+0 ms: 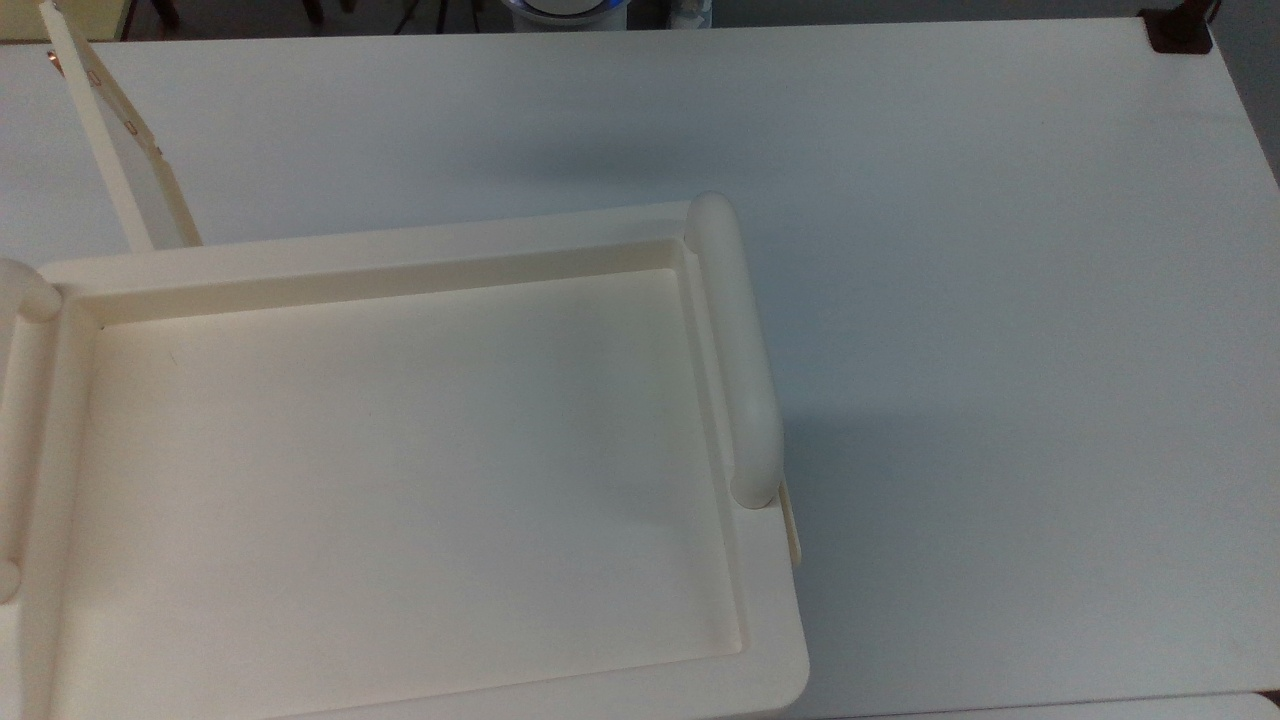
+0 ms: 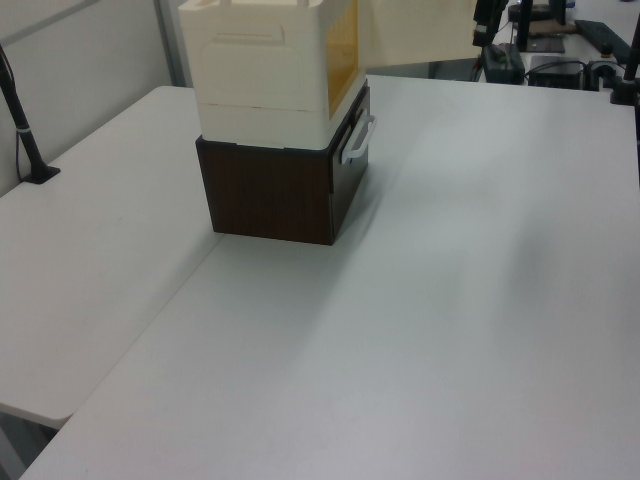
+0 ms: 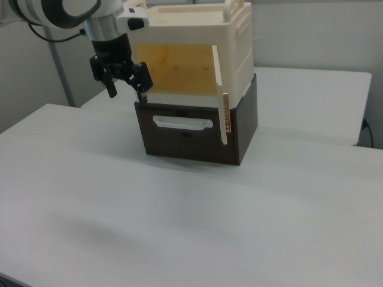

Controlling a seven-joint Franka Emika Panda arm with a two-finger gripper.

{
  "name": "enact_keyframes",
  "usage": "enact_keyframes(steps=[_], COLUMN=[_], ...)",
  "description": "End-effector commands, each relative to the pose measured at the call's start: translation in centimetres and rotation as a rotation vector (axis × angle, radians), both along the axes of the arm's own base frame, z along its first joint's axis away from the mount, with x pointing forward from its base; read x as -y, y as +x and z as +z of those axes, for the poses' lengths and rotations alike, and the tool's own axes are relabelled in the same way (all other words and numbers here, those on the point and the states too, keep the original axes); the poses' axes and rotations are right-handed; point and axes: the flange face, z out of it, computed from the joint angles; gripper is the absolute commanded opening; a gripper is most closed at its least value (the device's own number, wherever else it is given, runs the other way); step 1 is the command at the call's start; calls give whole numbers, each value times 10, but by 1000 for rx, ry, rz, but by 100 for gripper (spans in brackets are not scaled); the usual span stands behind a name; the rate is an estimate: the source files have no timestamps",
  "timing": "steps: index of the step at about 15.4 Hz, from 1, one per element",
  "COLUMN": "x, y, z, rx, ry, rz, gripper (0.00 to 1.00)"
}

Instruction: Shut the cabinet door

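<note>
1. the cabinet (image 3: pixel 197 48) sits on a dark brown box (image 3: pixel 197 137) on the table (image 3: pixel 191 215); its yellowish interior is exposed.
2. the cabinet door (image 3: pixel 220 98) stands swung wide out from the cabinet's front, seen nearly edge-on in the right view; nothing of the closing looks done yet.
3. the gripper (image 3: pixel 124 89) hangs beside the cabinet's open front, on the side away from the door, fingers spread and holding nothing.
4. left, by my judgement: reach the door and push it shut.
</note>
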Motion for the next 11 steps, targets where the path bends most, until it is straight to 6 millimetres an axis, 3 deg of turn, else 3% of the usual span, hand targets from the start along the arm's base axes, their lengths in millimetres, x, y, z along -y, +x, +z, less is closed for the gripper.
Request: enact_keyframes(steps=[1, 11], x=[-3, 0], y=[-3, -6], z=[1, 0], rx=[2, -16], ry=[-19, -19], rz=[30, 43], gripper=[100, 100])
